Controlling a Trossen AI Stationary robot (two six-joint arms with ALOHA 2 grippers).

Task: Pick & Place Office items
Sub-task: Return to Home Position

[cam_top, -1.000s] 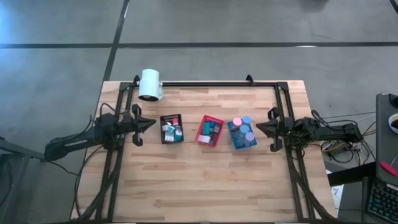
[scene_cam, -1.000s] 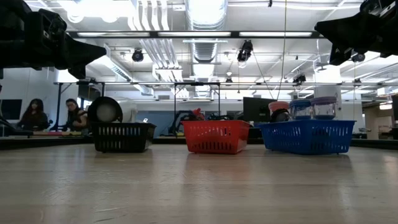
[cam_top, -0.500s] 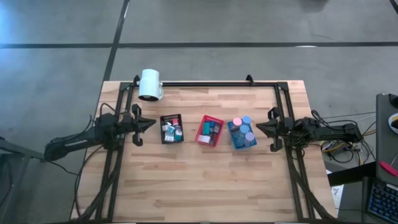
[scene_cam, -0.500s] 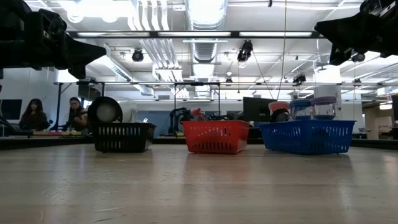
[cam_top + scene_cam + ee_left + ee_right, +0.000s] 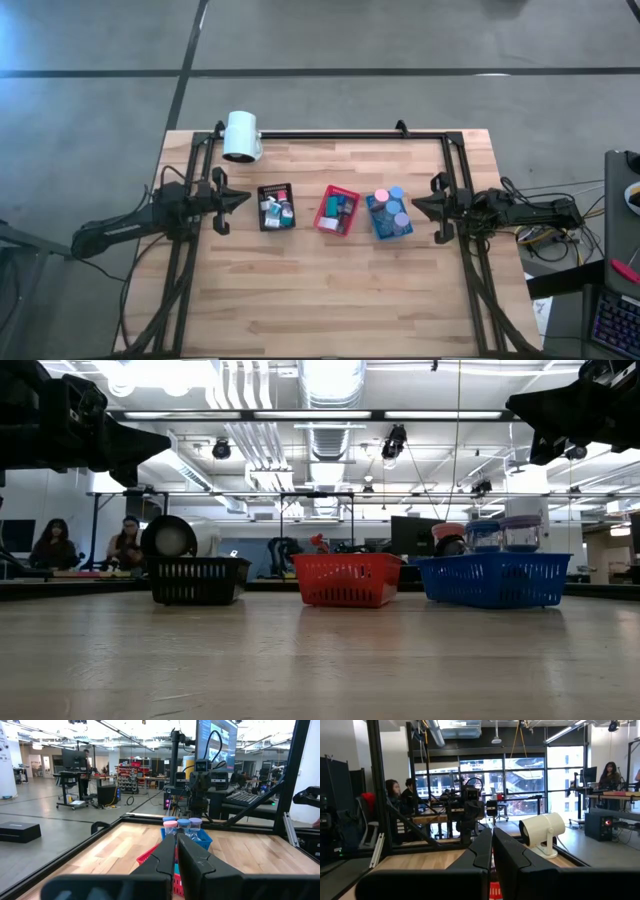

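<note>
**Nothing on the table has moved – both arms parked at the sides**

Compared with the frame a second ago, the arms and the bins sit in the same places; only a person (image 5: 128, 542) in the room behind has shifted a little.

The left gripper (image 5: 244, 199) hangs above the table (image 5: 330, 290) just beside the black bin (image 5: 195, 582), fingers together and holding nothing. The right gripper (image 5: 416, 207) sits the same way just beside the blue bin (image 5: 495, 580), also closed and empty. The office items (image 5: 277, 208) are spread over the black, red (image 5: 345, 582) and blue bins in a row across the middle of the table. None lie loose on the wood.

Risks, as a judgement:
- Each fingertip points at the nearest bin from close by, so a homing move that swings inward could clip a bin and shove it.
- The round caps (image 5: 390, 205) stand higher than the blue bin's rim – a knock could tip them out.

Hard to make out:
- From above the pieces are too small to name one by one.
- In the low view the bin walls hide nearly all the contents.
- In both wrist views the arm's own fingers block most of the bins.
- The white cylinder (image 5: 241, 136) stands at the far edge, well apart from the bins.
</note>
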